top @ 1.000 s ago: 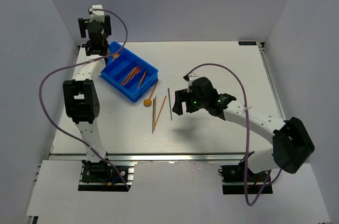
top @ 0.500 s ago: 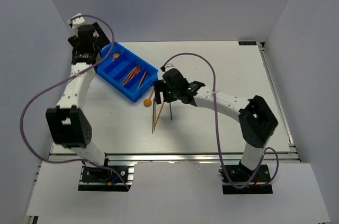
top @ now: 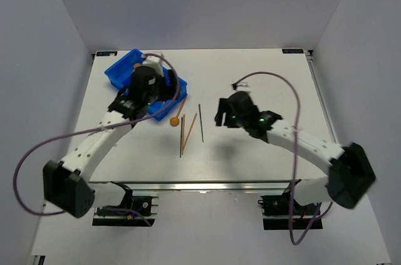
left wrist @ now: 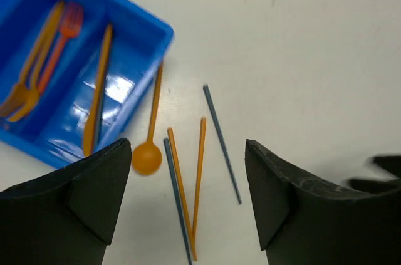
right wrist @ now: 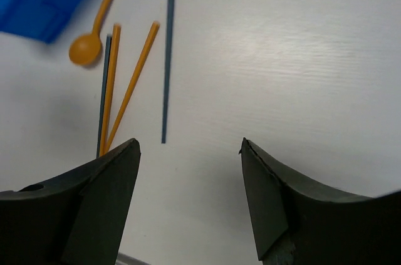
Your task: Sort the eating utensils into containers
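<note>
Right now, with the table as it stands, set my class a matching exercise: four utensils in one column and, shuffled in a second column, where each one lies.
Column A
1. orange spoon
2. red fork
3. lone grey stick
4. second grey stick

Column B
a. inside a compartment of the blue tray
b. on the table, apart from the other sticks
c. on the table beside the tray's corner
d. on the table, close alongside an orange stick

Pairs: 1-c, 2-a, 3-b, 4-d

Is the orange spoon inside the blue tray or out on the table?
Out. The orange spoon lies on the table, its bowl clear of the blue tray, handle tip beside the tray's wall.
</note>
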{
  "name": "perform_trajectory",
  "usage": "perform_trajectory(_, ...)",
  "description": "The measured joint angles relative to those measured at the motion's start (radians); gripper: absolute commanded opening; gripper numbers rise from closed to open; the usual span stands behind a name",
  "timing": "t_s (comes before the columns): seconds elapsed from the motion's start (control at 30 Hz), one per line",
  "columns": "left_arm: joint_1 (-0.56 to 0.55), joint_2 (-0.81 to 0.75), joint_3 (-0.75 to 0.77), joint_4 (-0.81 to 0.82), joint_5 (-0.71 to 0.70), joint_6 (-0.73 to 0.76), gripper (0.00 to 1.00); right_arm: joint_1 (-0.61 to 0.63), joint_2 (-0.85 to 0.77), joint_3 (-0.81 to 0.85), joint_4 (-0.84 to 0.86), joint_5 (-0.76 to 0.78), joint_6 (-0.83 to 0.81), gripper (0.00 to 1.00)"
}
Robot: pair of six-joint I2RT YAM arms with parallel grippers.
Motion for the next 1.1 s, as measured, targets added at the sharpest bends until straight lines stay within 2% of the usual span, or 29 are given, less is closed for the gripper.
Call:
perform_trajectory(0.17, -0.125, 0.267, 0.060, -0.042, -0.035, 0.024, 0.66, -0.133, -0.305, -0.074, -0.034, 0.009, -0.035, 0.71)
perform_trajectory(0.33, -0.184, 0.473, 0.101, -0.063, -0.109, 0.036, 0.65, -0.169, -0.436, -0.103, -0.099, 0.004, -0.083, 0.72)
perform_trajectory(0.47, -0.185, 0.513, 0.101, -0.066, -0.178, 0.047, 0.64, -0.174, -0.481, -0.146, -0.145, -0.002, -0.113, 0.72)
perform_trajectory(0.67, -0.179, 0.537, 0.076, 0.018, -0.257, 0.064, 0.61, -0.175, -0.498, -0.183, -0.177, -0.021, -0.127, 0.72)
perform_trajectory(1.1, -0.179, 0.627, 0.041, 0.113, -0.331, 0.092, 0.58, -0.175, -0.495, -0.192, -0.174, -0.035, -0.146, 0.72)
